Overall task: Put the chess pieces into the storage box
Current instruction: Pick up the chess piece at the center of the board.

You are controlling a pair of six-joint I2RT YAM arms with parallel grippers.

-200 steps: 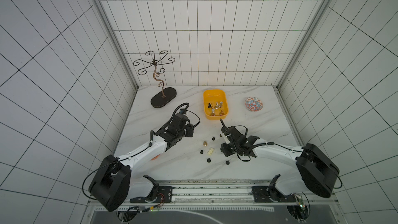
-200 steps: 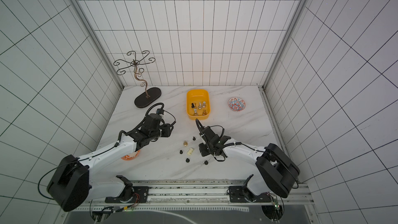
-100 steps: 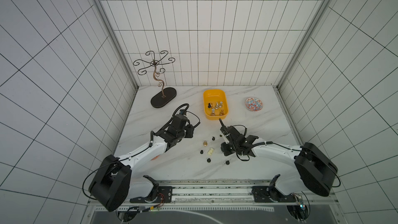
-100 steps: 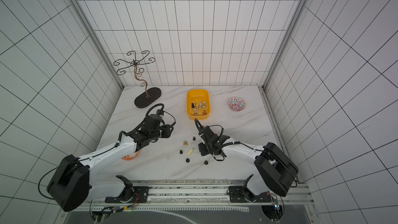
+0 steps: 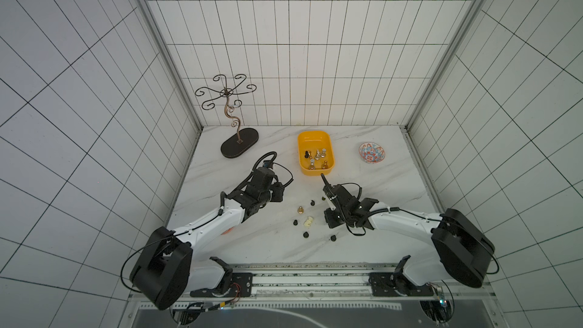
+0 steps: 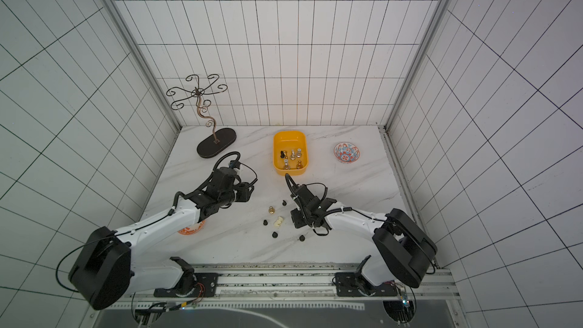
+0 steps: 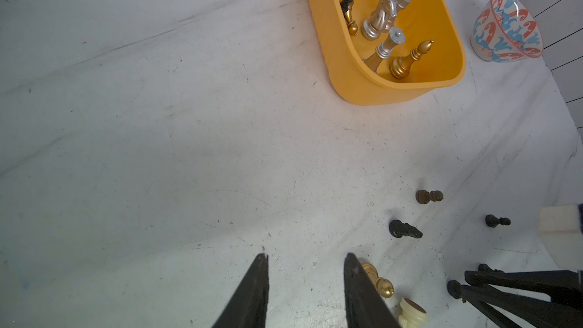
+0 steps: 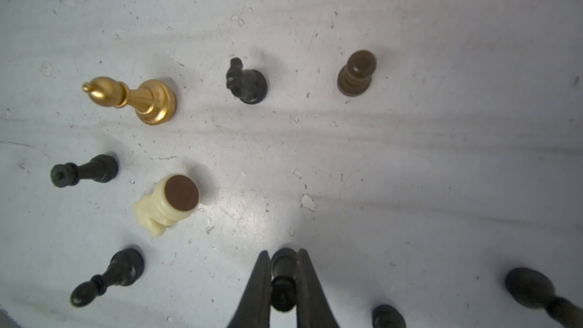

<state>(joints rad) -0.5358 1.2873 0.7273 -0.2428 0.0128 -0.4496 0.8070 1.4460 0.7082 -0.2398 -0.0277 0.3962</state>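
Since a second ago the right gripper point(image 8: 284, 254) has drawn its jaws together; at the lower middle of the right wrist view they sit clamped on a small black pawn point(image 8: 284, 274) standing on the table point(image 8: 410, 168). At the bottom of the left wrist view the left gripper point(image 7: 306, 257) has its jaws apart, with nothing between them. Mid-frame in a top view are a gold bishop point(image 5: 301, 209), a cream piece point(image 5: 308, 222) on its side and other black pieces point(image 5: 305, 234). Above them the yellow box point(image 5: 315, 172) holds silver, gold and black pieces. A patterned bowl point(image 5: 372, 153) stands to its right.

Marble table point(image 5: 378, 190): yellow tub point(image 5: 313, 139), patterned bowl point(image 5: 372, 153), jewellery stand point(image 5: 239, 147), scattered chess pieces point(image 5: 308, 221)
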